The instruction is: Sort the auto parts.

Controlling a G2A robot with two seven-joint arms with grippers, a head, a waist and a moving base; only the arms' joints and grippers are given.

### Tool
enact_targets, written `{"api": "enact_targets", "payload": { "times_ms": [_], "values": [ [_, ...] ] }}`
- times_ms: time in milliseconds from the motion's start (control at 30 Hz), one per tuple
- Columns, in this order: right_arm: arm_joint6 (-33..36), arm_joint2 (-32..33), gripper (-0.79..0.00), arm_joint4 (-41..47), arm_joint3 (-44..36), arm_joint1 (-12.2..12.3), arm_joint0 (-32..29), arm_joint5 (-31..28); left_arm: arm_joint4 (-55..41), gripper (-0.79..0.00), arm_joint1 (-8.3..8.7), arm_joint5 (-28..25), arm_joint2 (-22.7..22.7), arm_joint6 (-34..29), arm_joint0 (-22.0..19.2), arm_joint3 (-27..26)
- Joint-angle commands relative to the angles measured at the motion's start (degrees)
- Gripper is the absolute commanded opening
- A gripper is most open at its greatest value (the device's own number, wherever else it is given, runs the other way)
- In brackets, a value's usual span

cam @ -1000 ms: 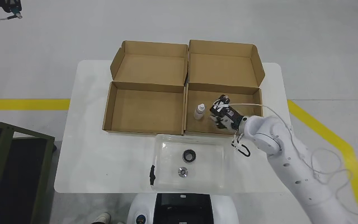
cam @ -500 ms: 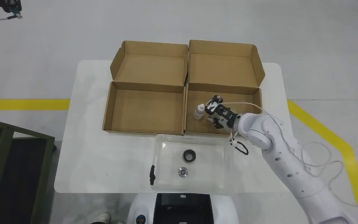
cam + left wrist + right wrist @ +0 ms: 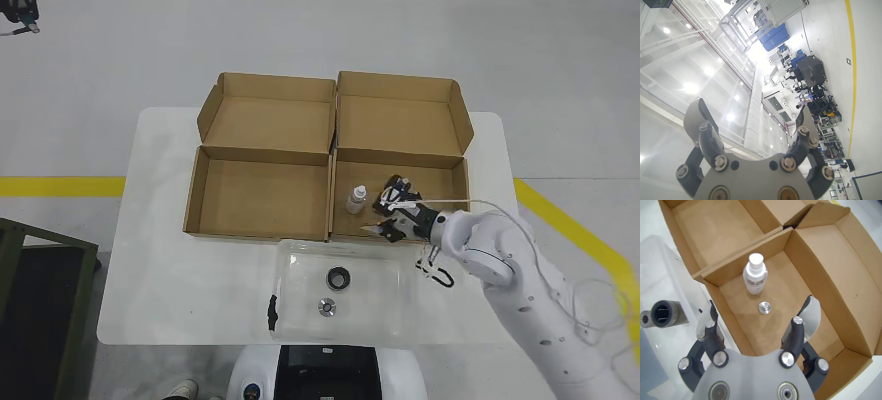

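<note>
Top view: you see the right gripper [image 3: 392, 215] just right of centre, over the right box [image 3: 440, 180], near the bottle [image 3: 356, 199]. Left wrist view: the left gripper [image 3: 753, 106] is spread, empty. Right wrist view: the right gripper is spread too; the disc [image 3: 764, 307] lies in that box, just beside the bottle.

White table [image 3: 150, 280]: left cardboard box [image 3: 257, 198] touching right cardboard box [image 3: 445, 185], clear bin [image 3: 385, 312] close by, black part [image 3: 270, 312] beside bin.
</note>
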Motion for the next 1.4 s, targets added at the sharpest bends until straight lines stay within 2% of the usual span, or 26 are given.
{"api": "enact_targets", "payload": {
  "times_ms": [0,267,400,467,567,633,733,833,867,900,1000,1367],
  "values": [
    [-0.17,1.38,-0.058,0.68,-3.14,0.37,-2.01,-1.50,0.00,0.000,0.00,0.00,0.00,0.00,0.00,0.00],
    [-3.82,4.07,-0.037,-0.74,-14.08,1.64,-9.88,-10.44,0.00,0.000,0.00,0.00,0.00,0.00,0.00,0.00],
    [-5.24,3.45,-0.058,-3.82,-17.25,2.05,-12.67,-14.52,0.00,0.000,0.00,0.00,0.00,0.00,0.00,0.00],
    [-5.75,2.84,-0.018,-5.14,-18.26,2.21,-14.02,-15.95,0.00,0.000,0.00,0.00,0.00,0.00,0.00,0.00],
    [-5.97,1.90,-0.028,-6.89,-18.83,2.43,-15.43,-17.96,0.00,0.000,0.00,0.00,0.00,0.00,0.00,0.00],
    [-6.38,1.18,-0.129,-7.88,-18.38,2.50,-15.92,-18.71,0.00,0.000,0.00,0.00,0.00,0.00,0.00,0.00],
    [-6.58,0.05,-0.234,-10.27,-17.47,2.57,-15.79,-19.93,0.00,0.000,0.00,0.00,0.00,0.00,0.00,0.00],
    [-7.21,-1.07,-0.296,-11.69,-16.30,2.60,-15.63,-20.74,0.00,0.000,0.00,0.00,0.00,0.00,0.00,0.00],
    [-7.33,-1.34,-0.406,-11.98,-15.85,2.62,-15.51,-21.08,0.00,0.000,0.00,0.00,0.00,0.00,0.00,0.00],
    [-7.18,-1.69,-0.428,-12.54,-15.48,2.65,-15.35,-21.76,0.00,0.000,0.00,0.00,0.00,0.00,0.00,0.00],
    [-7.17,-2.67,-0.425,-13.66,-13.62,2.69,-14.84,-22.65,0.00,0.000,0.00,0.00,0.00,0.00,0.00,0.00],
    [-9.40,-5.60,-0.403,-16.16,-7.95,2.20,-11.43,-20.30,0.00,0.000,0.00,0.00,0.00,0.00,0.00,0.00]
  ]
}}
